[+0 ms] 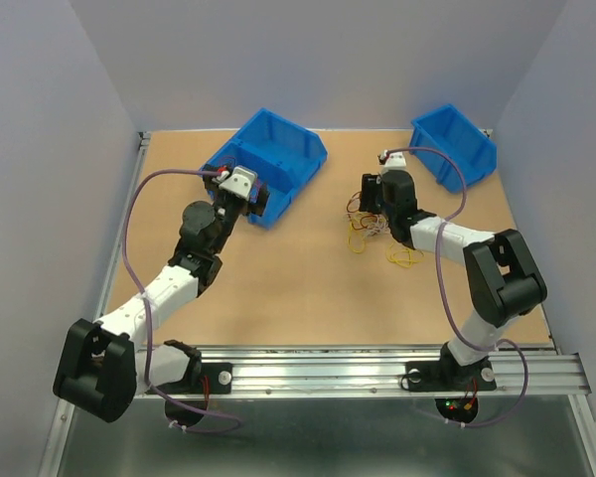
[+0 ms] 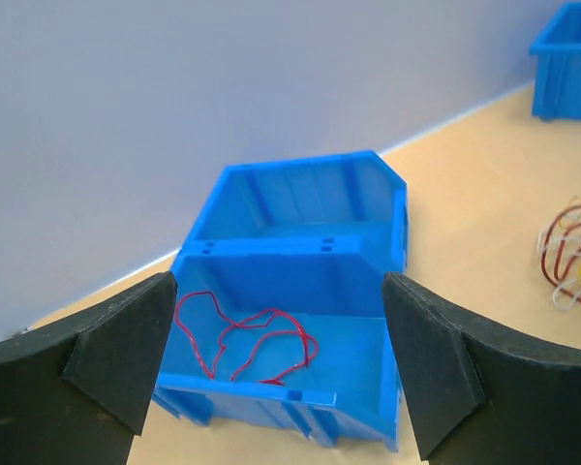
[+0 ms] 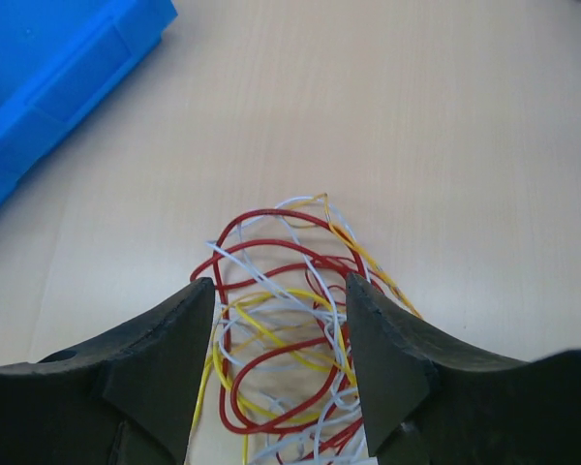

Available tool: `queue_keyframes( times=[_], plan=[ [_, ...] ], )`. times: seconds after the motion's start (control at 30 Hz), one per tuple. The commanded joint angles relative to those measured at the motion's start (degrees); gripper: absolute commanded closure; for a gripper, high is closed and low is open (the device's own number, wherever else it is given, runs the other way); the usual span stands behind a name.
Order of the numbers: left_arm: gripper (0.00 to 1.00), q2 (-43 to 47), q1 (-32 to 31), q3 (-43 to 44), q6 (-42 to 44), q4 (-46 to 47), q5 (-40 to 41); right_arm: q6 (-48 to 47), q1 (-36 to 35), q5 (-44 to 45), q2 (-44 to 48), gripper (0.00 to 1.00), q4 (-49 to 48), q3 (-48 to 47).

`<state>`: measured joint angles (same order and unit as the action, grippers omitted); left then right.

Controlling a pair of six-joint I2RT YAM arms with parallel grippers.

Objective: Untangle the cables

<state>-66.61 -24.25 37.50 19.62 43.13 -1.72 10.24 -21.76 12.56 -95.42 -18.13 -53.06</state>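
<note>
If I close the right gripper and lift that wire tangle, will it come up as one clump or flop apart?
Probably floppy: the tangle is thin curly loops lying flat on the table. Likely light, and interlocked red, yellow and white strands may rise together, trailing loops below the right gripper.

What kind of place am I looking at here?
Probably a robotics lab test cell: plain pale panels box in a wooden tabletop, and the left arm and right arm are bolted to a metal rail.
</note>
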Motion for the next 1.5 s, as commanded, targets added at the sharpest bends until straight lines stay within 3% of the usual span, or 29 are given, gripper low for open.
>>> queue_keyframes(
  times=[0.0,0.17,0.33,0.43,0.5,0.63,0.73,0.77,0.8,0.83,0.97,1.13,1.33,1.47],
  plan=[
    [0.01,3.24,0.26,-3.3,-3.0,11.79,6.72,-1.62,-0.13,-0.6,-2.93,0.38,-1.47,-5.73],
    [0.01,5.44,0.34,-6.2,-5.2,15.4,6.82,-8.2,-0.13,0.7,-5.92,0.36,-1.38,-8.55],
    [0.01,6.05,0.34,-5.68,-5.91,12.85,3.48,-13.66,-0.13,0.81,-7.67,0.35,-1.21,-9.6],
    [0.01,6.66,0.34,-6.12,-5.11,12.59,0.33,-14.98,-0.13,-2.27,-9.96,0.3,-0.5,-11.36],
    [0.01,7.11,0.34,-6.64,-4.42,12.59,-1.17,-15.6,-0.13,-2.1,-12.06,0.19,0.2,-13.03],
    [0.01,9.47,0.34,-8.48,-3.18,13.46,-5.13,-16.48,-0.13,-2.62,-14.0,0.16,1.43,-14.18],
    [0.01,9.74,0.17,-8.75,-2.92,13.56,-8.3,-16.57,-0.13,-6.64,-14.18,0.32,2.31,-14.09],
    [0.01,9.48,0.17,-8.67,-3.0,13.55,-8.83,-16.48,-0.13,-8.06,-14.18,0.53,2.48,-14.09],
    [0.01,9.31,0.08,-8.58,-2.83,13.38,-9.79,-16.22,-0.13,-9.81,-14.01,0.63,2.83,-14.09],
    [0.01,8.7,-0.27,-8.32,-2.74,12.86,-10.23,-15.78,-0.13,-15.05,-13.57,0.83,2.75,-13.39],
    [0.02,6.93,-1.5,-7.52,-2.22,11.45,-11.64,-13.95,-0.13,-31.42,-8.05,0.97,-2.05,-9.45],
    [0.02,2.91,-5.01,-6.13,0.5,8.47,-14.62,-10.42,-0.48,-45.67,1.44,1.0,-9.98,0.04],
    [0.02,-6.49,-11.08,0.8,2.63,2.93,-12.61,-8.92,-2.14,-48.32,7.69,0.99,-12.36,6.55],
    [0.04,-9.15,-11.17,7.4,0.25,-0.32,-17.33,-9.19,-2.67,-49.65,10.86,0.99,-13.6,10.07]
  ],
)
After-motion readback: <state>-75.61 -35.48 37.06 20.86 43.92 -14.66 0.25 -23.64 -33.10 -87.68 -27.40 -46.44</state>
